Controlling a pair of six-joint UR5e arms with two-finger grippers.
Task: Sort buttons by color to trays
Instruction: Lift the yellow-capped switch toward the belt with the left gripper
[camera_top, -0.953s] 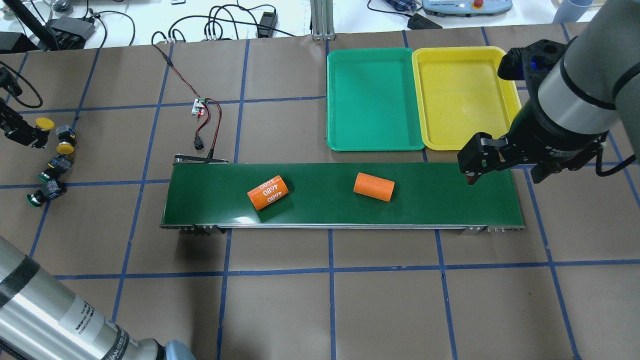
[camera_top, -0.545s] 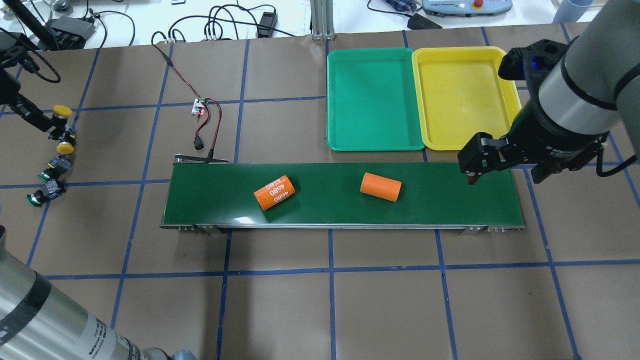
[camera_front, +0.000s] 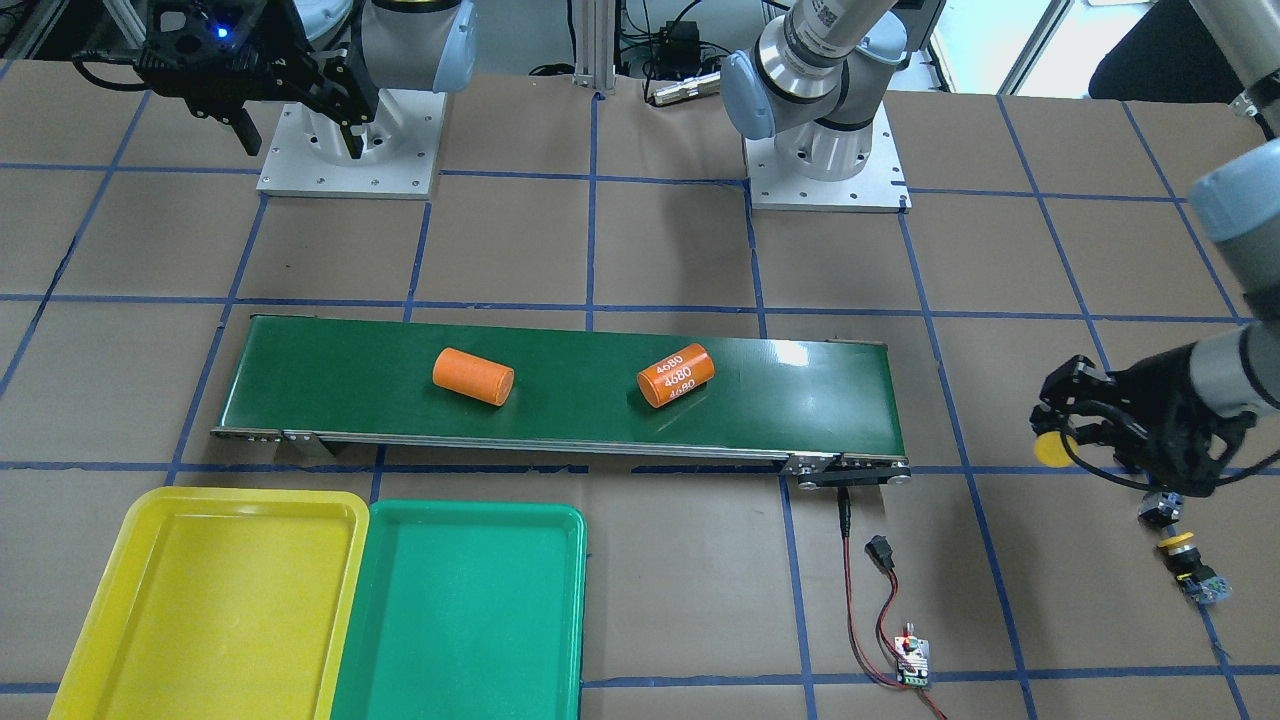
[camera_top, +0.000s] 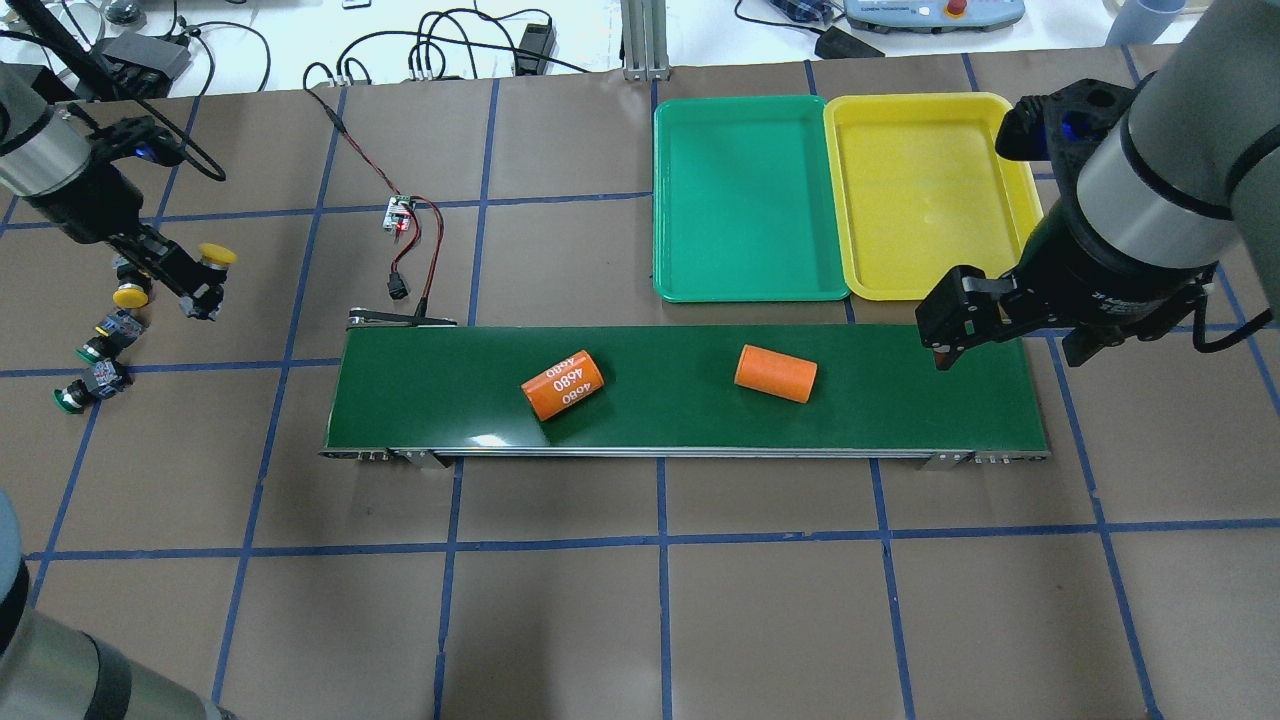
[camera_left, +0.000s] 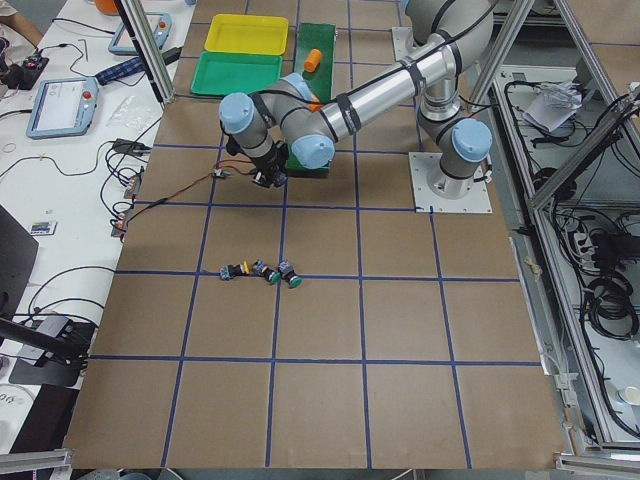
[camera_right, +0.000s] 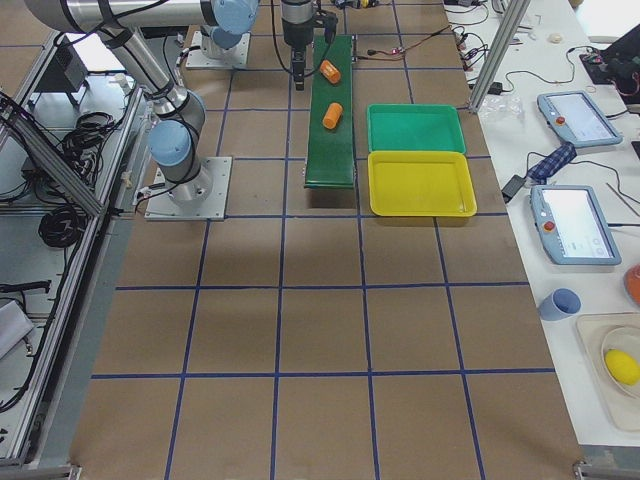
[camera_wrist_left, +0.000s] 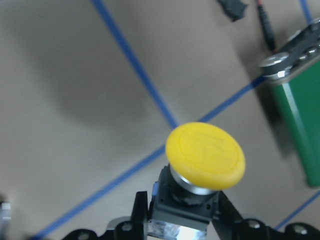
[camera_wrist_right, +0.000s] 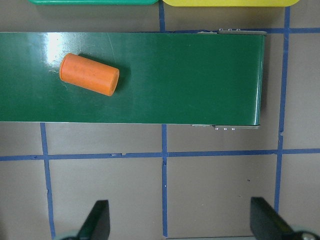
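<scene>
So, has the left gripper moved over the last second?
Yes. The left gripper, shut on the yellow button, moved right in the overhead view, toward the conveyor belt.

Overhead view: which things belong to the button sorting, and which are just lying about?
Job: held yellow button, loose yellow button, upper green button, lower green button, green tray, yellow tray, belt.
Lying about: labelled orange cylinder, plain orange cylinder, wired board.
</scene>
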